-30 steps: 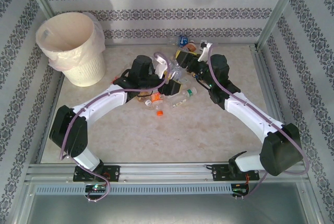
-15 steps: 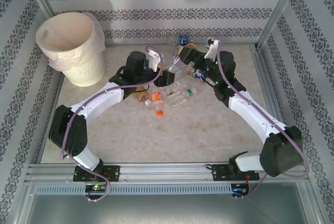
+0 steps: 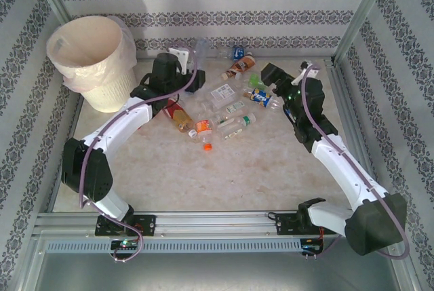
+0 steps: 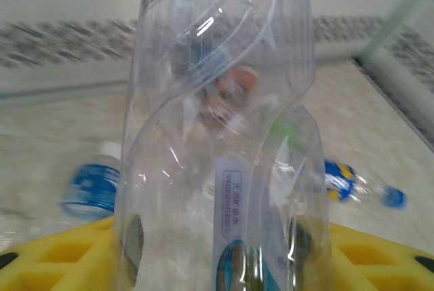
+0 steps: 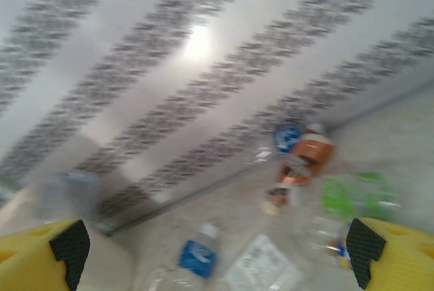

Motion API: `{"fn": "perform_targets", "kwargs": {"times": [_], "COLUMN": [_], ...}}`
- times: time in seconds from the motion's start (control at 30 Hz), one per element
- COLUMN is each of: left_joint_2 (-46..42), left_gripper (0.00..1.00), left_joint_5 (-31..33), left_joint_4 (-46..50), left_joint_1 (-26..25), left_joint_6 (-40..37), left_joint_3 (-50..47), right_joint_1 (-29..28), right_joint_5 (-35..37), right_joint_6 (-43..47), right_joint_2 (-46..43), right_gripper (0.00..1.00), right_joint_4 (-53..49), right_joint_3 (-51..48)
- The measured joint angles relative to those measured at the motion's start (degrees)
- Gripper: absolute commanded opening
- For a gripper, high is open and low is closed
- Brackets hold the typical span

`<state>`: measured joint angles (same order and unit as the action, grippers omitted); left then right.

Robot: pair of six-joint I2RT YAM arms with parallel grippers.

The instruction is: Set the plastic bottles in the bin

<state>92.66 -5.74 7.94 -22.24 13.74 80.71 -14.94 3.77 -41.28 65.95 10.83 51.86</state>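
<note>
Far-left corner of the beige stone-pattern table (image 3: pixel 237 176): the large round cream-white plastic bin (image 3: pixel 112 94). Right of it, near the back wall: the small clear plastic bottles (image 3: pixel 227 111), scattered. Between bin and scatter: the left gripper (image 3: pixel 195 74), holding one tall clear bottle (image 4: pixel 217 101). Right of the scatter: the right gripper (image 3: pixel 268 74).

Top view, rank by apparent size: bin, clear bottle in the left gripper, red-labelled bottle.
1. The bin.
2. The held clear bottle and red-labelled bottle look alike; the held one may be nearer the camera.
</note>
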Motion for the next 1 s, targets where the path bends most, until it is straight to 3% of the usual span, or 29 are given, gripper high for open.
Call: {"fn": "perform_targets", "kwargs": {"times": [0.2, 0.53, 0.73, 1.0], "left_joint_2": [0.3, 6.7, 12.0, 14.7], "left_gripper": [0.59, 0.6, 0.6, 0.6], "left_joint_5": [14.4, 28.7, 33.2, 34.6], "left_joint_4": [1.4, -0.7, -0.8, 1.6], "left_joint_1": [2.6, 6.7, 13.6, 22.1], "left_joint_6": [-3.0, -10.8, -12.9, -13.9], "left_joint_3": [6.6, 19.2, 26.6, 31.1], "right_joint_1": [3.1, 3.6, 3.6, 3.6], "right_joint_5": [4.4, 4.5, 3.4, 1.4], "right_joint_6": [-2.6, -3.5, -3.3, -1.9], "right_joint_2": [0.1, 0.1, 0.1, 0.5], "right_gripper": [0.98, 0.98, 0.98, 0.98], "right_joint_4": [-3.8, -5.5, -6.4, -7.6], "right_joint_3": [-5.4, -5.9, -5.8, -4.6]}}
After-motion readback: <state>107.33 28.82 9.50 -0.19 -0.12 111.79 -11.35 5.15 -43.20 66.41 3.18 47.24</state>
